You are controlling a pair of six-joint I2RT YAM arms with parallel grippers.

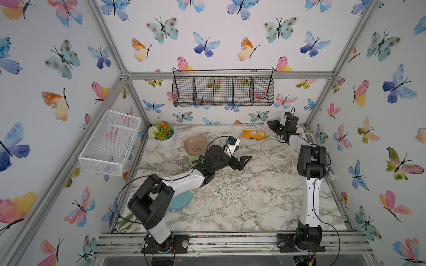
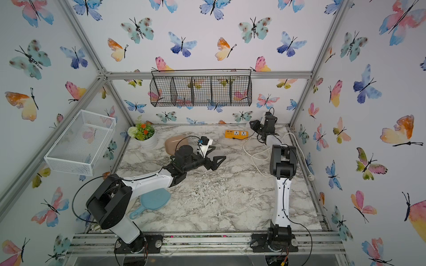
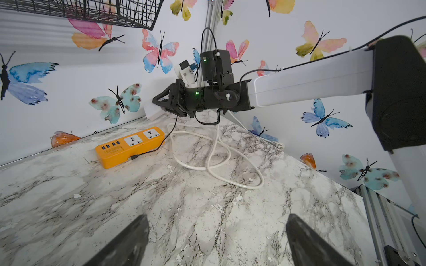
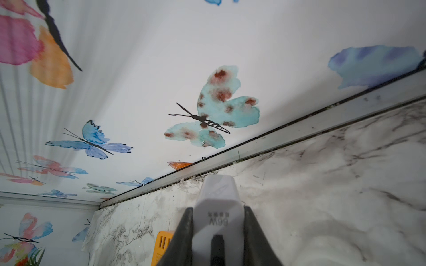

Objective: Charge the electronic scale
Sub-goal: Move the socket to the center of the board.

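The electronic scale (image 1: 196, 144) stands at the back left of the marble table, its tan-pink bowl on a light-green base; my left arm covers part of it in both top views (image 2: 173, 142). My left gripper (image 1: 241, 161) (image 3: 217, 221) hovers just right of the scale, open, with only bare marble between its fingers. My right gripper (image 1: 270, 125) (image 4: 217, 221) is at the back right, shut on a small white charger cube (image 4: 217, 202) (image 3: 152, 113). A thin black cable (image 3: 161, 144) runs from there past the orange power strip (image 1: 253, 134) (image 3: 130, 147).
A looped white cord (image 1: 280, 156) (image 3: 214, 159) lies right of the power strip. A flower pot (image 1: 162, 135) stands at the back left, a blue paddle-shaped dish (image 1: 181, 200) under my left arm. A white mesh basket (image 1: 110, 142) and a black wire basket (image 1: 222, 91) hang on the walls.
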